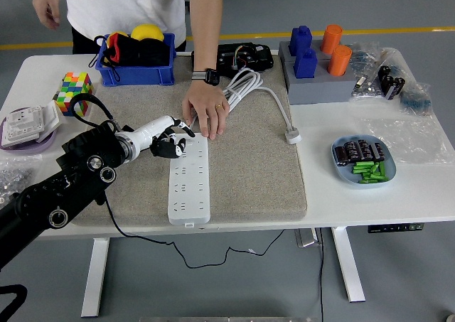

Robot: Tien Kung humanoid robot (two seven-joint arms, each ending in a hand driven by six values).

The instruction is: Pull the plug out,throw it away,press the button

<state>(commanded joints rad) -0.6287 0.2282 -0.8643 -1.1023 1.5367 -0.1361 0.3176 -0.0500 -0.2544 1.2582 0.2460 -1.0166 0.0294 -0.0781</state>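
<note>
Left hand [169, 138]: fingers [178, 146] curled, holding nothing, over the long white plastic power strip [190, 183]. Person's hand [206, 114]: flat on strip's far end.

No text, label, brand or number can be read anywhere in the frame. Any print on the objects is too small to make out.
</note>
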